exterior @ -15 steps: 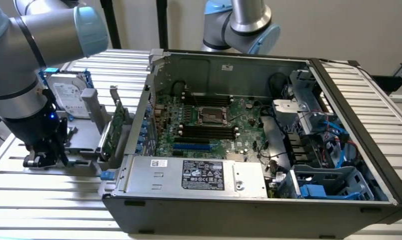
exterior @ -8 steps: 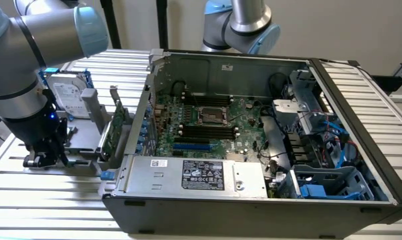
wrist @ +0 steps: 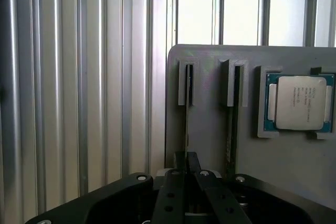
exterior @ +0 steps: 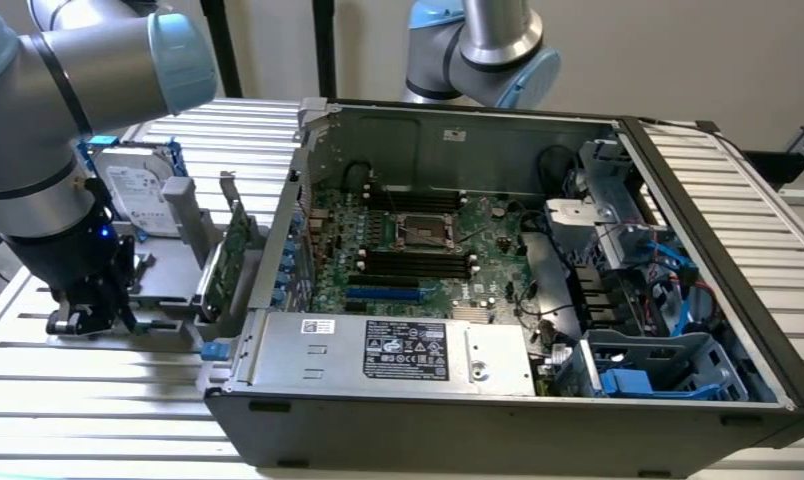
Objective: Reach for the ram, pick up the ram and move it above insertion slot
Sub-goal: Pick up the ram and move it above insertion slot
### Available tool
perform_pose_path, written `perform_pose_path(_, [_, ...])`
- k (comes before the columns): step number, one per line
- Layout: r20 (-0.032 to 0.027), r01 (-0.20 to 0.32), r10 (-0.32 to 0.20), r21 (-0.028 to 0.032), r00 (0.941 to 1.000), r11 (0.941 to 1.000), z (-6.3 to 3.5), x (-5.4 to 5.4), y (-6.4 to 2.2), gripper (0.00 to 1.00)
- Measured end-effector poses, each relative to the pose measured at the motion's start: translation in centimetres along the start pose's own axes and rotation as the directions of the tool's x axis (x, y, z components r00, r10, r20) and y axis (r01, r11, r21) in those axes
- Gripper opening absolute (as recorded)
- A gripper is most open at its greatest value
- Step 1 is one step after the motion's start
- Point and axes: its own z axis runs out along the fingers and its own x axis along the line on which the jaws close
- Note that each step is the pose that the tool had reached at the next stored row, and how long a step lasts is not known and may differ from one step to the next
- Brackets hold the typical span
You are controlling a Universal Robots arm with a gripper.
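At the exterior view's left, the gripper [exterior: 79, 318] is reaching into a grey holder [exterior: 162, 330] just beside the open computer case [exterior: 722, 240], well apart from the memory slots [exterior: 416, 262]. The wrist view is revealing what the arm [exterior: 42, 150] is hiding there: the fingers [wrist: 170, 187] are pinching the ram [wrist: 187, 111], which is standing on edge in its groove, apparently for easy gripping, with a second stick [wrist: 231, 114] and a processor chip [wrist: 300, 102] alongside.

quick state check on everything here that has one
gripper, fingers closed on the ram
ram, on edge in its holder slot, not lifted
computer case, side open
CPU socket, empty
memory slots, empty
processor, lying in a holder recess
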Motion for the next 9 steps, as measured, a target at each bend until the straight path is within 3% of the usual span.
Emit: perform_pose_path(9, [0.0000,0.002,-0.002,0.0001,1.0000,1.0000,-1.25,0.0,0.04,0.13])
